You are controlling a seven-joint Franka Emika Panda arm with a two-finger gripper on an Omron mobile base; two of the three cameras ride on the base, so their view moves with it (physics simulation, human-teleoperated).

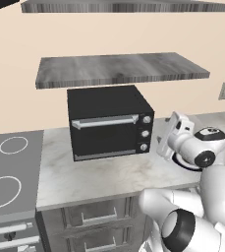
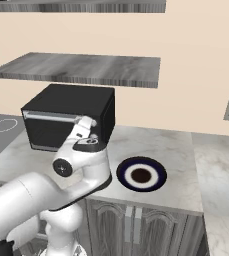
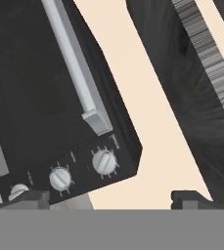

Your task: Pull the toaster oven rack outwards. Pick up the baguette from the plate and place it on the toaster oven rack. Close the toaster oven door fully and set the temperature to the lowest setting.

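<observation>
**No readable text**

Nothing legible appears anywhere. The toaster oven point(image 1: 109, 123) carries only tiny, blurred tick marks around its three knobs point(image 3: 104, 162) on the panel beside its door; none resolves into letters or numbers.

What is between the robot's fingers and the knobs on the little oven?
Nothing visible. In the hand view the open gripper looks straight at the toaster oven door and the temperature knob, with only open air between them. The door is shut, and the plate sits off to the side.
</observation>
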